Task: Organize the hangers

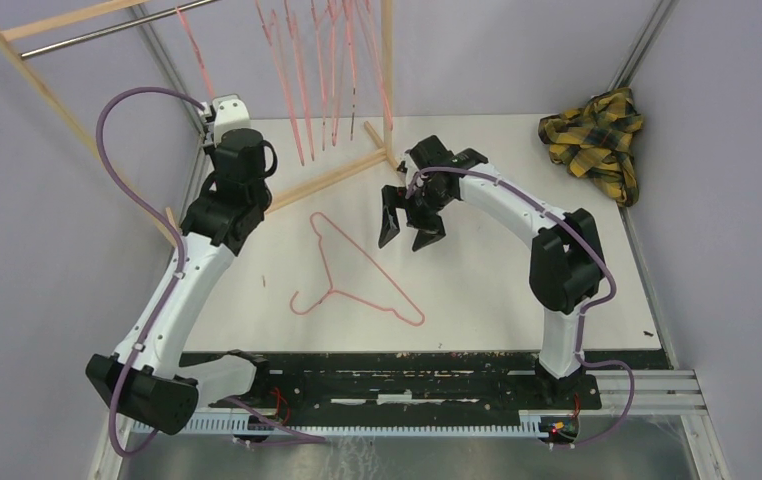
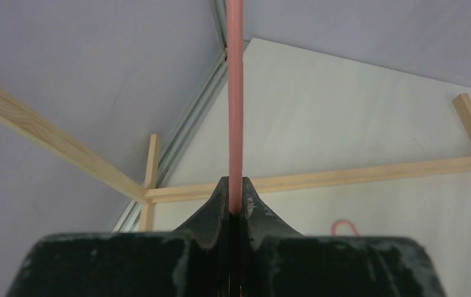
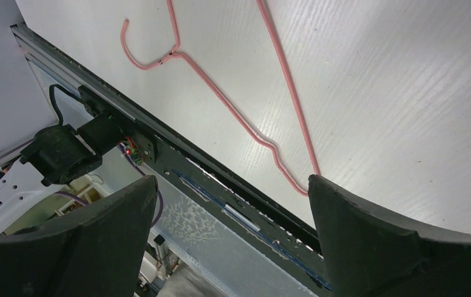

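My left gripper is raised by the rack's left side, shut on a pink hanger that runs up toward the metal bar. The left wrist view shows its jaws pinching the hanger's wire. Several more pink hangers hang on the rack. One pink hanger lies flat on the table, hook toward the near left. My right gripper hovers open and empty just right of it. The right wrist view shows this hanger beyond the open gripper.
The wooden rack's base bar crosses the table's back left, and it also shows in the left wrist view. A yellow-black plaid cloth lies at the back right corner. The arm bases' black rail runs along the near edge.
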You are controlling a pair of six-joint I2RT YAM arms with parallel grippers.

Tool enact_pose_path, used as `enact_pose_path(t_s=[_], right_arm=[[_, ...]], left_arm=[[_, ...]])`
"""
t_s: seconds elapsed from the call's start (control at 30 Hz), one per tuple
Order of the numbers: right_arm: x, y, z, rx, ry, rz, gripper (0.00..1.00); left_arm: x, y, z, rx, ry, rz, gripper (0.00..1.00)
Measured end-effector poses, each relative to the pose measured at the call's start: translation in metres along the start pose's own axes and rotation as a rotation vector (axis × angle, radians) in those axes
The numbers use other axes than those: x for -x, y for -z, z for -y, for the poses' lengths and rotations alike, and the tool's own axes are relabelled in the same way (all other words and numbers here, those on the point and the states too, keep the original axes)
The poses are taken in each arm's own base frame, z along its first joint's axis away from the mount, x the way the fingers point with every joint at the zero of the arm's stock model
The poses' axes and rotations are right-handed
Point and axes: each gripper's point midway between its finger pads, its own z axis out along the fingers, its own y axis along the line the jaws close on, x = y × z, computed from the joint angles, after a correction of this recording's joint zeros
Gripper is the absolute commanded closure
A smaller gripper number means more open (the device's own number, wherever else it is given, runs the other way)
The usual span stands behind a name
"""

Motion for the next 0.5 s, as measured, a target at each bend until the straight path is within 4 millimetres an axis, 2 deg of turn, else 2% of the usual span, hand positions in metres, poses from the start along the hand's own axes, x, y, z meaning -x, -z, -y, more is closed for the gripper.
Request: enact_pose_path(t_s=[0.2,0.3,0.5], right_arm=[[0.002,-0.005,0.007,-0.008,-0.016,-0.010,0.00],[0.002,-0.009,0.009,-0.011,-0.021,-0.020,0.00],[0.002,-0.010,0.009,-0.007,-0.026,-0.026,0.00]], left_arm=[[0.019,0.010,-0.007,0.004,0.022,0.070,0.97],[0.022,0.009,-0.007,0.009,0.023,0.075,0.97],[0.020,-0.009,0.014,0.001,-0.012,0.043,0.97]])
